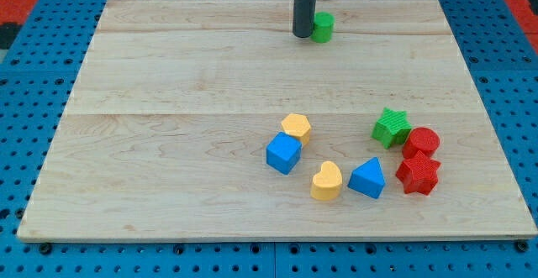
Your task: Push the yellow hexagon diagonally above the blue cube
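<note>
right now, in the one camera view, my tip [303, 34] sits at the far edge of the wooden board [168, 144], just left of a small green cylinder [323, 27] and touching it or nearly so. there is no gripper on this arm, only the dark rod, so nothing opens, closes or grips.

the yellow hexagon [296, 128] lies well nearer, right of the board's middle, pressed against the far right corner of the blue cube [284, 153]. by my reading it already stands diagonally above the cube, so little or no pushing seems left.

risks from here, as i judge them:
- the hexagon touches the cube, so a push from the far side would shove both together and spoil the diagonal placing.
- a hard push from the right would slide the hexagon straight above the cube, or past it to the left.
- coming down from the far edge, the rod could drag the green cylinder along if it moves right first.
- the yellow heart [326, 181] and the blue triangular block [367, 178] lie just near and right of the cube; a wide sweep could knock them into it.
- the green star [391, 127], the red cylinder [420, 142] and the red star [418, 174] cluster farther right, clear unless the approach swings wide.
</note>
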### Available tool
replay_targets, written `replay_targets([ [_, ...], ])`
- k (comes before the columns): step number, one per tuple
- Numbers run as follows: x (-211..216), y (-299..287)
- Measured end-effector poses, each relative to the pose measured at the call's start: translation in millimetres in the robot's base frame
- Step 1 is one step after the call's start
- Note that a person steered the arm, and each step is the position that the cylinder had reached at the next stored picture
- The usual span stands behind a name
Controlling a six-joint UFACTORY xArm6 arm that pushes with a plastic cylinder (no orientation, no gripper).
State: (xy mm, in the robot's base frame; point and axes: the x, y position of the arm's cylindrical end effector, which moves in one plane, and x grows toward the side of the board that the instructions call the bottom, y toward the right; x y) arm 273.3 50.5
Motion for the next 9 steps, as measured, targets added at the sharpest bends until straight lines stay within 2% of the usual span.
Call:
replay_targets([
  [1, -15.2, 6.8],
  [2, 49.2, -0.8],
  [3, 134.6, 26.1],
  [4, 182.3, 34.2],
  [5, 212.8, 10.3],
  [6, 215.7, -35.0],
  [7, 194.0, -104.3],
  [8, 131.0, -135.3],
  [9, 142.1, -140.3],
])
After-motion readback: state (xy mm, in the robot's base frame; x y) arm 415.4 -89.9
